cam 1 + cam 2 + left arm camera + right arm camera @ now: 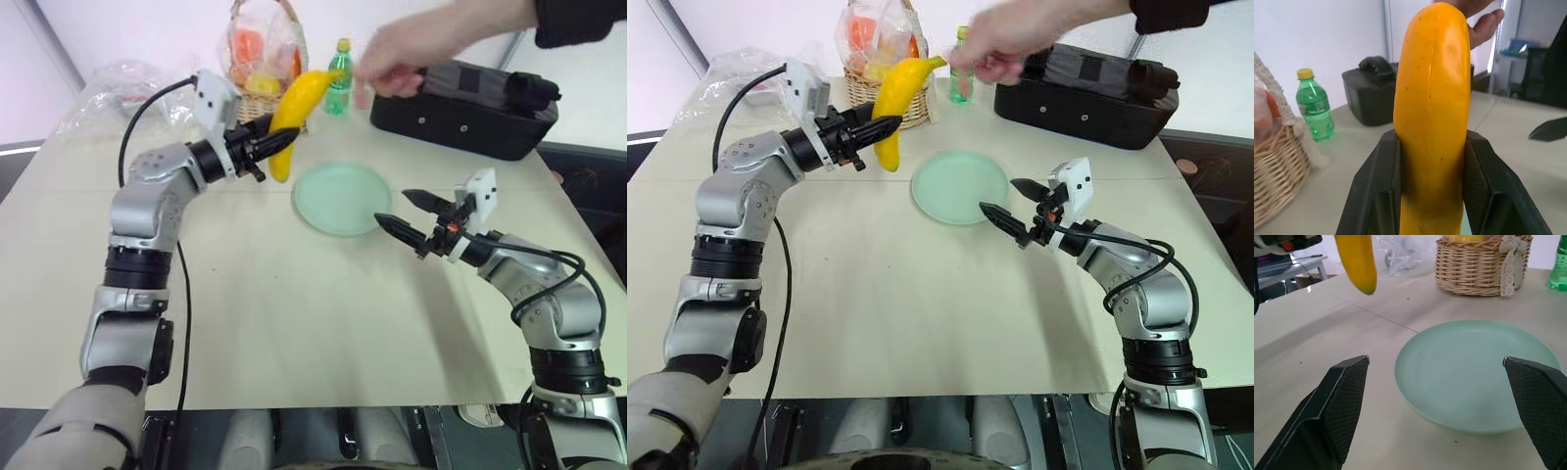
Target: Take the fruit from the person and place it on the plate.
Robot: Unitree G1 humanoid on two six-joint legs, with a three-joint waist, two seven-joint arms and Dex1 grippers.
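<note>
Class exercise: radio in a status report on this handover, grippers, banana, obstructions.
Left gripper shut on banana, held above table. Right gripper open beside plate. Person's hand near banana's top. Plate bare.

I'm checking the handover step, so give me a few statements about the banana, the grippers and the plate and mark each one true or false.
1. The left gripper is shut on the banana. True.
2. The banana lies on the plate. False: it is held in the air, beside the plate.
3. The right gripper is open and holds nothing. True.
4. The green bottle stands on the plate. False: it stands farther back, near the wicker basket.
5. The person's hand is above the table near the black case. True.
</note>
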